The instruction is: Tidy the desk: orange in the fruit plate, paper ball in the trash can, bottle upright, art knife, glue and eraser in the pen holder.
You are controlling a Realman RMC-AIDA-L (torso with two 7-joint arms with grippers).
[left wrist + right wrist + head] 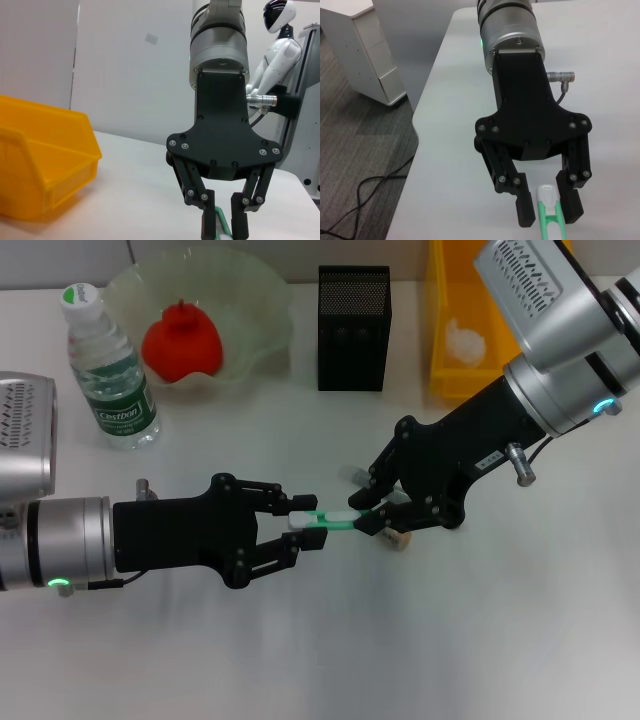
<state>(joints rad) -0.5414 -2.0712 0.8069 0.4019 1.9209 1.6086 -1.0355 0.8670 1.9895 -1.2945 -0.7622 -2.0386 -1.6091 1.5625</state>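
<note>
The mint-green art knife (pixel 335 520) hangs level above the desk between both grippers. My right gripper (pixel 372 514) is shut on its green end, as the left wrist view shows (pixel 223 224). My left gripper (pixel 303 524) stands open around the white tip (pixel 546 194), its fingers (pixel 525 210) apart from it. The tan eraser (pixel 400 538) lies under the right gripper. The grey glue (pixel 352 474) pokes out behind that gripper. The orange (pixel 180 340) sits in the fruit plate (pixel 255 300). The bottle (pixel 110 370) stands upright. The paper ball (pixel 465 340) lies in the trash can (pixel 440 360). The pen holder (pixel 353 328) stands at the back.
The bottle, fruit plate, pen holder and trash can line the desk's far edge. The desk's side edge and the floor beyond it appear in the right wrist view (pixel 420 145). The yellow bin also shows in the left wrist view (pixel 45 165).
</note>
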